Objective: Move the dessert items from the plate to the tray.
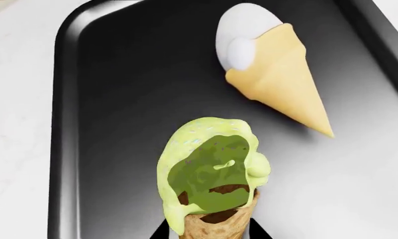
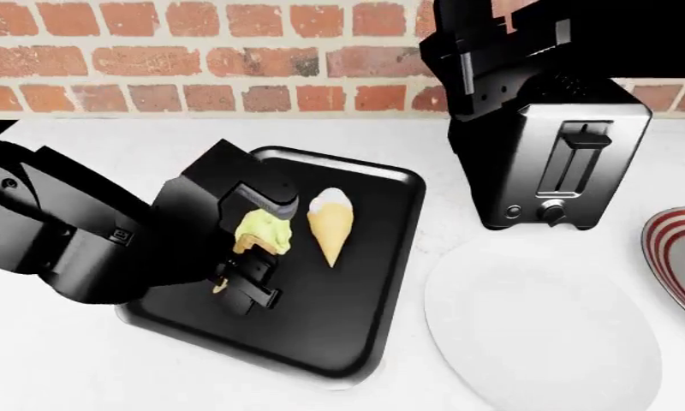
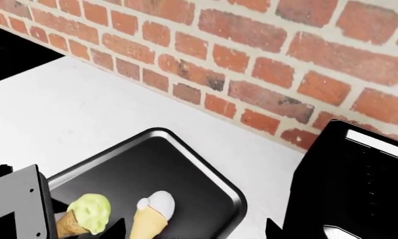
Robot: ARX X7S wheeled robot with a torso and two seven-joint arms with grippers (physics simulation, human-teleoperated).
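The brown waffle cone with the pale green scoop (image 1: 212, 174) sits between the two black fingers of my left gripper (image 1: 211, 232), which is shut on the cone's lower part. In the head view this cone (image 2: 261, 231) hangs just over the left half of the black tray (image 2: 354, 317). The pale yellow cone with the white top (image 1: 275, 74) lies flat on the tray (image 1: 119, 99), a short way beyond the green one. My right gripper (image 3: 193, 232) is raised high near the brick wall, open and empty, looking down at both cones.
A large white plate (image 2: 543, 334) with nothing on it lies right of the tray. A red-striped plate (image 2: 676, 257) shows at the right edge. A chrome and black toaster (image 2: 560, 154) stands behind them against the brick wall (image 2: 205, 51). The right arm (image 2: 503, 43) hangs above the toaster.
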